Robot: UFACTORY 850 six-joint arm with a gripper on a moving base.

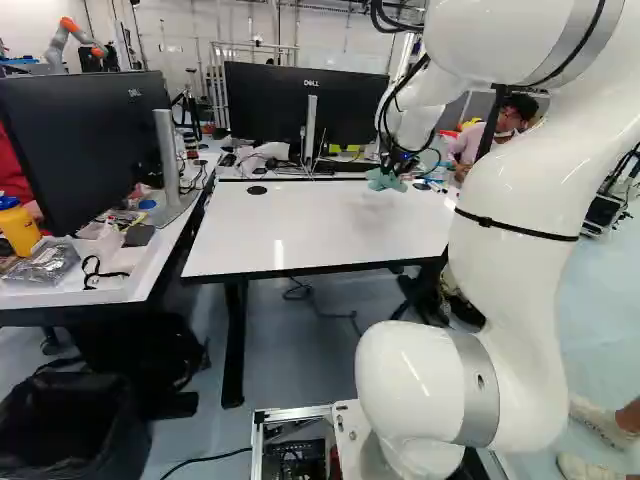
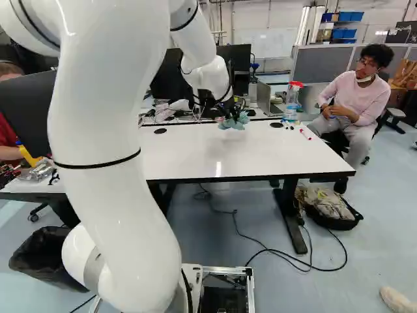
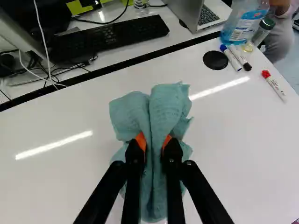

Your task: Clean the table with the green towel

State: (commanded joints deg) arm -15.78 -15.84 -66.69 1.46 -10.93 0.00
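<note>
Jaws (image 3: pixel 154 143) stand slightly parted, pinching the bunched green towel (image 3: pixel 167 105) from both sides. It appears to hang above the worktop (image 3: pixel 60 182), so wiping likely calls for lowering first.

an open laptop (image 3: pixel 208 16) has a black keyboard (image 3: pixel 110 37) beside it and a spray bottle (image 3: pixel 240 21) on its other side. two markers (image 3: pixel 230 57) lie near the laptop, a red-capped marker (image 3: pixel 274 85) farther from it. well apart from the laptop, a black bin (image 2: pixel 49 261) stands on the floor (image 2: pixel 365 274).
</note>
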